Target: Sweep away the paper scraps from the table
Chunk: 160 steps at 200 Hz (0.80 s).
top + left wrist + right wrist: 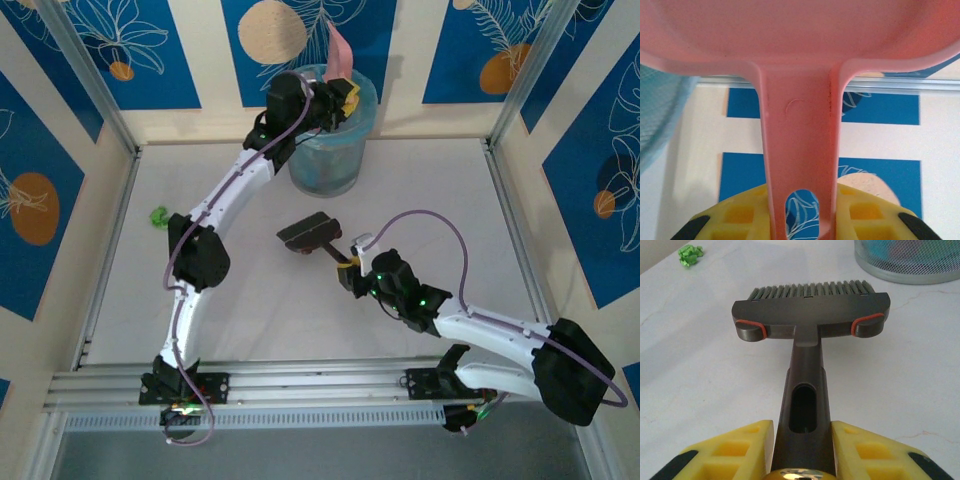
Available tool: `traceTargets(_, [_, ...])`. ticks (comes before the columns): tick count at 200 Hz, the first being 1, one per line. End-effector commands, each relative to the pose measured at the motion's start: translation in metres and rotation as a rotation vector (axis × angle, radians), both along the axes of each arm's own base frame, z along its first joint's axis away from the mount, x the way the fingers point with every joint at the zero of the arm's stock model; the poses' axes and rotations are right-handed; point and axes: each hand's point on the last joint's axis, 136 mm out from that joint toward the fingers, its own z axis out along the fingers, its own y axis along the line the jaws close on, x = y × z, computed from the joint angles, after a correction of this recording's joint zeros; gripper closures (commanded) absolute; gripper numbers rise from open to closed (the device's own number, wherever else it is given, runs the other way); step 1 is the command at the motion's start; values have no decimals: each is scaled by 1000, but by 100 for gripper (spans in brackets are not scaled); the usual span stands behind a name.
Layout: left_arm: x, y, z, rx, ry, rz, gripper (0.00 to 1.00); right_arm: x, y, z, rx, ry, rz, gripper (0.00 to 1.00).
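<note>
My left gripper (343,97) is shut on the handle of the pink dustpan (341,52), which it holds tipped up over the blue mesh bin (330,150) at the back of the table (420,190). From the left wrist the dustpan (800,60) spreads wide above my yellow fingers (735,217). My right gripper (350,268) is shut on the dark brush (310,232), whose head is held above mid-table. Through the right wrist camera the brush (810,320) points its bristles away. One green paper scrap (157,215) lies at the left; it also shows as the green scrap (690,254). Coloured bits sit inside the bin (910,260).
Metal rails (300,385) run along the near edge by both arm bases. Blue patterned walls (60,130) close in the table on three sides. The left arm (215,215) arches across the left half of the table.
</note>
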Motion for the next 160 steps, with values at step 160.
traceTargets(160, [-136, 20, 10, 123, -202, -165, 100, 7, -1, 13, 11, -50, -12, 100])
